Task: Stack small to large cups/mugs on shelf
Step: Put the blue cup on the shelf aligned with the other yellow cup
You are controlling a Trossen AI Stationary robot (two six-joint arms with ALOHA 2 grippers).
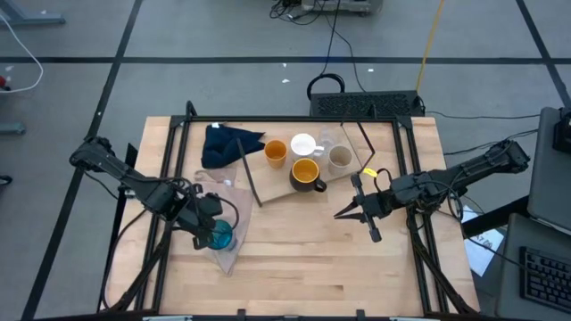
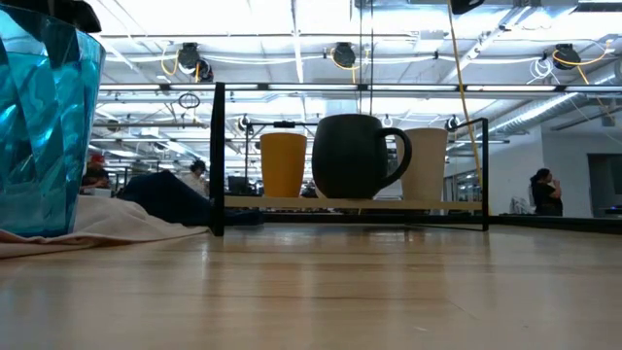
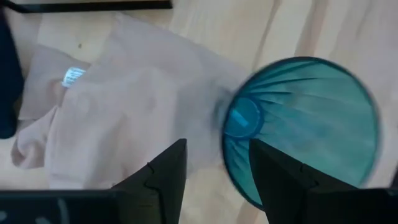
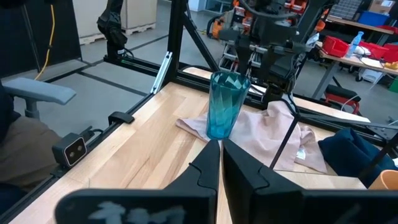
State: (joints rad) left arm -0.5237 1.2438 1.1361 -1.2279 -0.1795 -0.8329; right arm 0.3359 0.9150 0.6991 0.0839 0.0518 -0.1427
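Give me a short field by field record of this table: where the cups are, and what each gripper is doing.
on shelf: small orange cup, white mug, clear cup, grey-beige cup, dark mug
off shelf: teal tumbler, upright at the pinkish cloth
left gripper: open, one finger over the tumbler's rim
right gripper: shut, empty
blue cloth: at the shelf's end

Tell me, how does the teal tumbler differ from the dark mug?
The teal tumbler is see-through, ribbed and has no handle; the dark mug is opaque, rounded and has a handle. The tumbler stands on the pinkish cloth under the open left gripper; the mug sits on the shelf. Both stand upright.
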